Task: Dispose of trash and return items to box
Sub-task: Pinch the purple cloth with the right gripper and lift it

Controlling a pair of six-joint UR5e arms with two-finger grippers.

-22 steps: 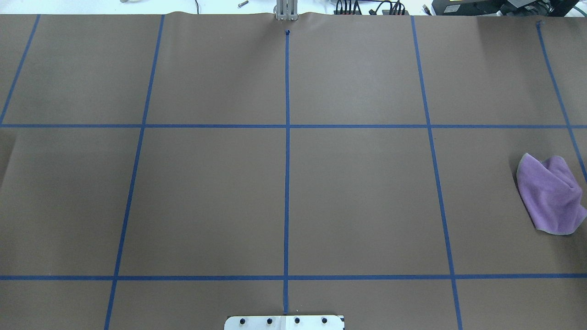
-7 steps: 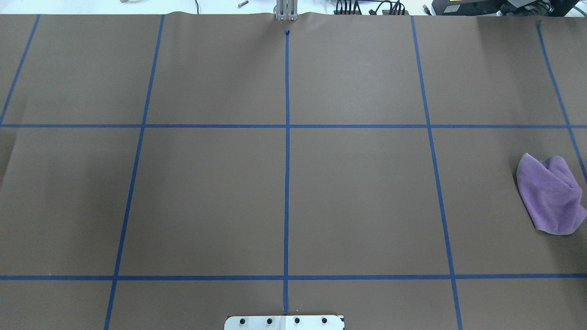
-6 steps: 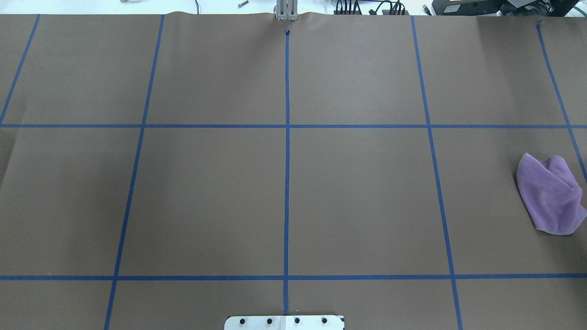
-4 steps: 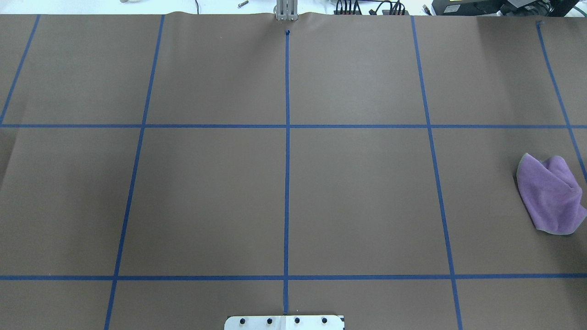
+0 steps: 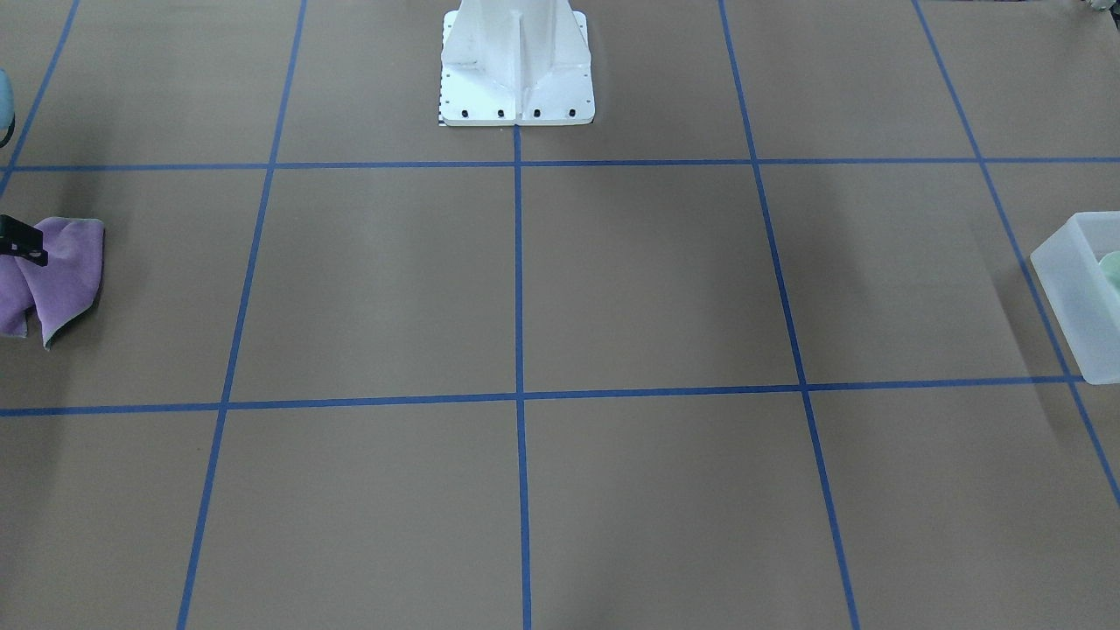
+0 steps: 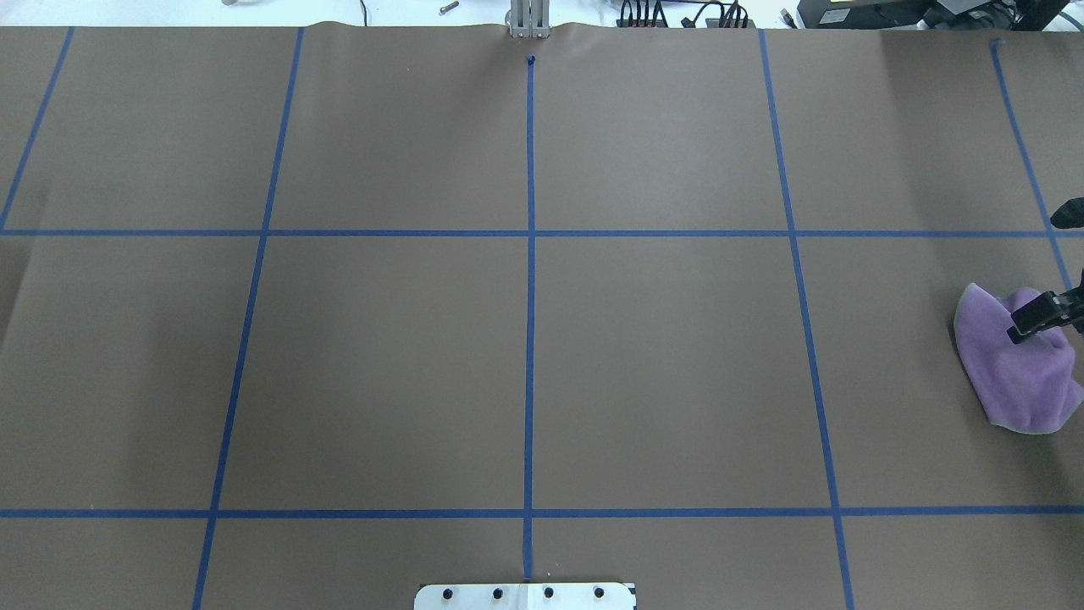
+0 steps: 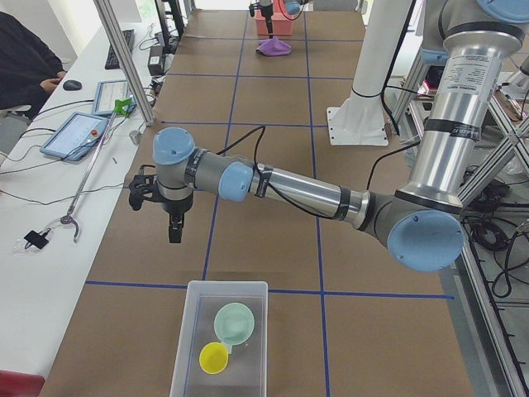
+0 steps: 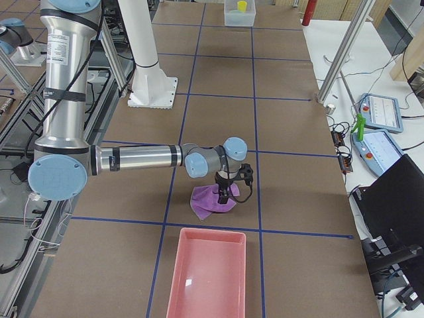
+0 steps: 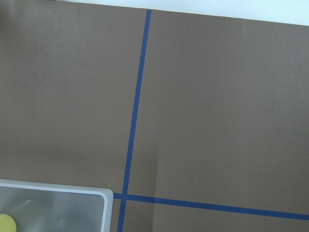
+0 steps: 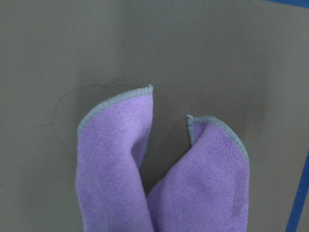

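The box [image 7: 248, 291] is a frosted-white bin at the table's left end, also in the front-facing view [image 5: 1069, 282] and the left wrist view [image 9: 72, 195]. Inside it lie a pale teal bowl [image 7: 234, 322] and a yellow cup [image 7: 213, 357]. My left gripper [image 7: 175, 231] hangs above the table just beyond the box; I cannot tell if it is open or shut. A crumpled purple cloth [image 6: 1012, 381] lies at the right end, in the lower middle of the right wrist view [image 10: 145, 188]. My right gripper [image 6: 1037, 275] stands open just over the cloth [image 8: 209, 204], with one finger [image 5: 22, 238] above it.
A long pink tray [image 8: 209, 271] sits beyond the cloth at the table's right end. The robot's white base [image 5: 516, 79] stands at mid-table. A person [image 7: 25, 58] sits at a side bench with tablets and cables.
My right gripper has come into the overhead view at the right edge and now sits over the purple cloth. The cloth itself has not shifted.
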